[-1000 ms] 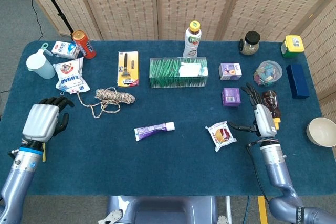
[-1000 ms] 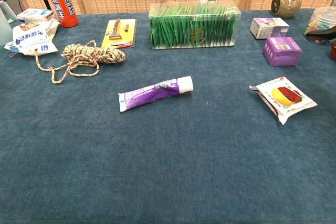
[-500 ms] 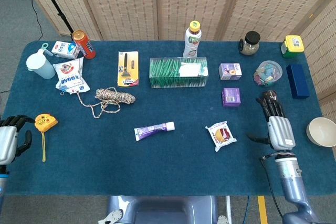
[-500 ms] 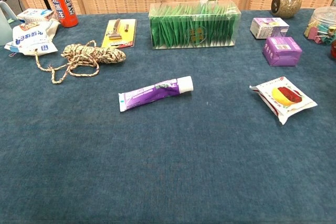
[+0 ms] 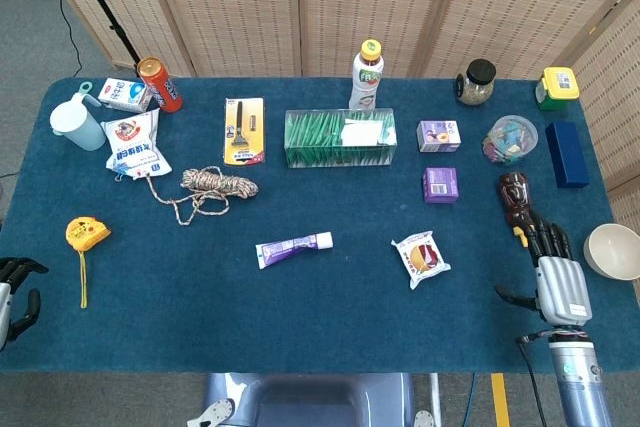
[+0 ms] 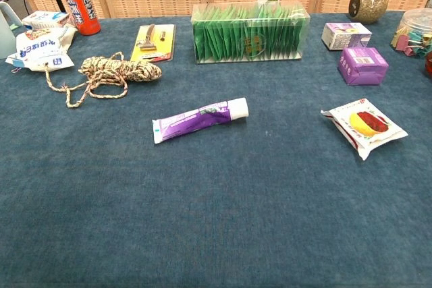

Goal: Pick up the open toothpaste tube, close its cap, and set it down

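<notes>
A purple toothpaste tube (image 5: 293, 246) with a white cap end lies flat near the middle of the blue table, cap pointing right; the chest view shows the tube (image 6: 200, 119) too. My right hand (image 5: 556, 272) hovers at the table's right front edge, fingers apart, holding nothing, far right of the tube. My left hand (image 5: 12, 295) shows only partly at the left front edge of the head view, fingers spread and empty. Neither hand appears in the chest view.
A snack packet (image 5: 421, 258) lies right of the tube, a rope coil (image 5: 214, 185) to its back left. A yellow tape measure (image 5: 82, 234) sits near the left hand. A green packet box (image 5: 339, 137), purple boxes (image 5: 440, 184), a brown bottle (image 5: 516, 197) and a white bowl (image 5: 613, 250) stand around.
Both hands have drawn back toward the front edge, the left almost out of the head view. The yellow tape measure now lies uncovered. The tube has not moved.
</notes>
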Controlling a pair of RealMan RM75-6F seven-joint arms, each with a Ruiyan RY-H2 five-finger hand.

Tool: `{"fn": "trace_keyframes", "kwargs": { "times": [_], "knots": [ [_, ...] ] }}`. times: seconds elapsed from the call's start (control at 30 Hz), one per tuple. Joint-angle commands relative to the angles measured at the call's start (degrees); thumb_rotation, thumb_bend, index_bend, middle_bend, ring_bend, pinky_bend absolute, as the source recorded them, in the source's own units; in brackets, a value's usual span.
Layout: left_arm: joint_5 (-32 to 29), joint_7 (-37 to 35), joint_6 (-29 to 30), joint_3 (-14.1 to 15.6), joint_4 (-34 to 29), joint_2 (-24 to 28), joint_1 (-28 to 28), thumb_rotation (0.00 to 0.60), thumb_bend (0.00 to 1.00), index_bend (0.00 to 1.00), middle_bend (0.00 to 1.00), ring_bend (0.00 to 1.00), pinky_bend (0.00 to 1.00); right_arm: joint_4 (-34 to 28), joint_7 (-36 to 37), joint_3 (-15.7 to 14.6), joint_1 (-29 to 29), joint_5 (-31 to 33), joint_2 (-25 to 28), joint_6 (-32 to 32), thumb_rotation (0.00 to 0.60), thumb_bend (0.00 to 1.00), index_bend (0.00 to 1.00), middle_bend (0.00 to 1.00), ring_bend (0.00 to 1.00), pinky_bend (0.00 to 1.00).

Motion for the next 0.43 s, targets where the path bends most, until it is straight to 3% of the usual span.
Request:
{"fn": "trace_keyframes", "kwargs": {
  "times": [0.03,0.3,0.43],
  "knots": [
    [0.7,0.2,0.4,-0.5,-0.3,-0.1,0.6,0.6,0.56,0.33,0.31,0.21,0.22,-0.2,0.0,-0.2,-0.6,-0.4,0.4,0.5,0.6,0.04,0.09,0.0,0.0,0.0],
    [1.7,3.1,-0.1,-1.8,-2.6,1.4,1.2,0.6,0.56,0.26,0.24,0.16,0.22,0.5,1.5,-0.1,-1.4,-0.9,0.7,0.9,0.6,0.04,0.08,0.0,0.0,0.0],
    [0.9,4.7,-1.8,-1.8,-4.4,2.7,1.5,0.6,0.56,0.09,0.11,0.06,0.15,1.1,1.9,0.1,-1.3,-1.1,0.6,0.6,0.6,0.04,0.07,0.0,0.0,0.0]
  ]
}}
